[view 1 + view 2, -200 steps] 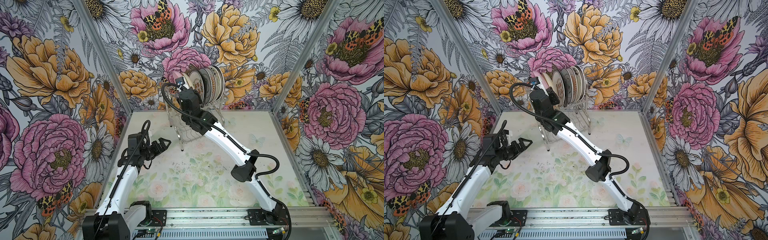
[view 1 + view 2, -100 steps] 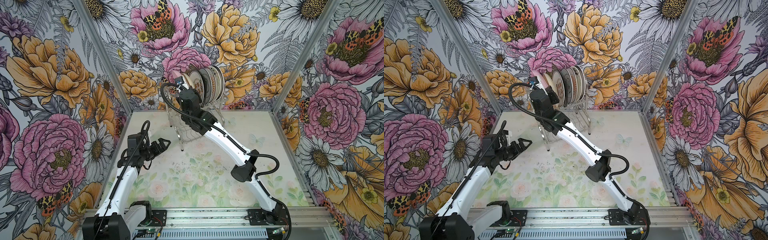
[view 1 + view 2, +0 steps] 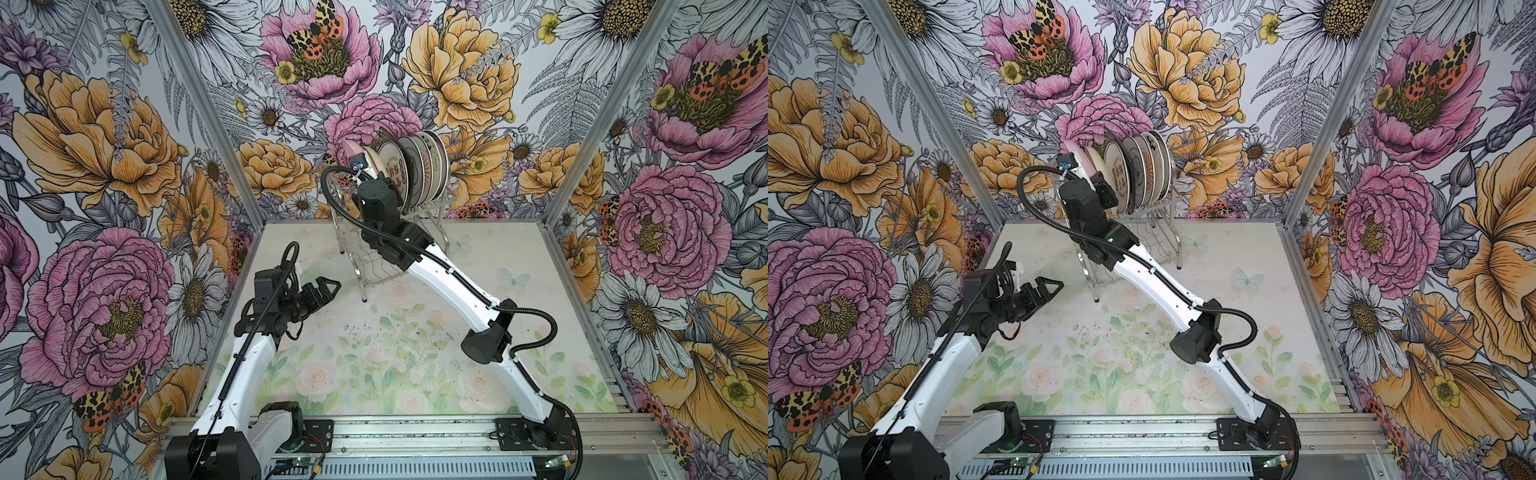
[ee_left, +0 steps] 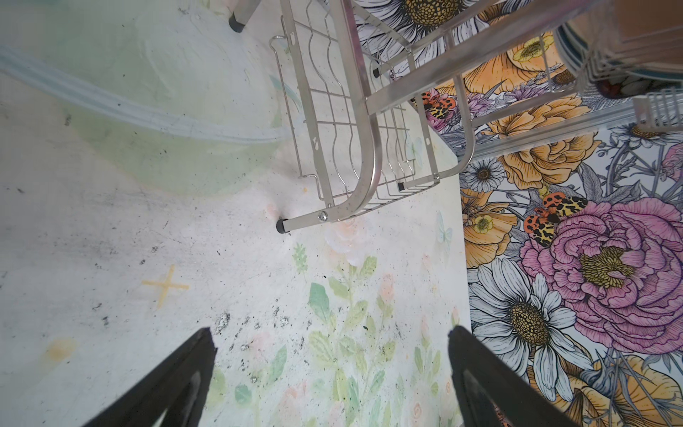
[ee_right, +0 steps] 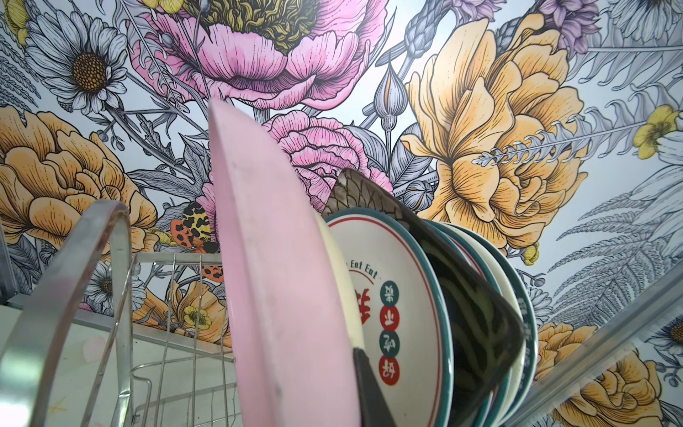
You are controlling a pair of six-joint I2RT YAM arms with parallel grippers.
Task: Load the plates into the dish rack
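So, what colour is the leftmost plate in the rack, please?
The plate is plain pink; the right wrist view shows it best.

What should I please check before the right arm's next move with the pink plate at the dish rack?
1. Grip of the right end effector on the pale pink round plate: ok, shut on its rim.
2. Pink plate's bottom edge seated in the upper tier of the shiny steel wire dish rack: cannot tell, hidden.
3. Gap to the neighbouring cream round plate: cannot tell, they look very close.
4. The left end effector open, empty, apart from the rack: ok.
5. No plate visible on the floral table: ok.
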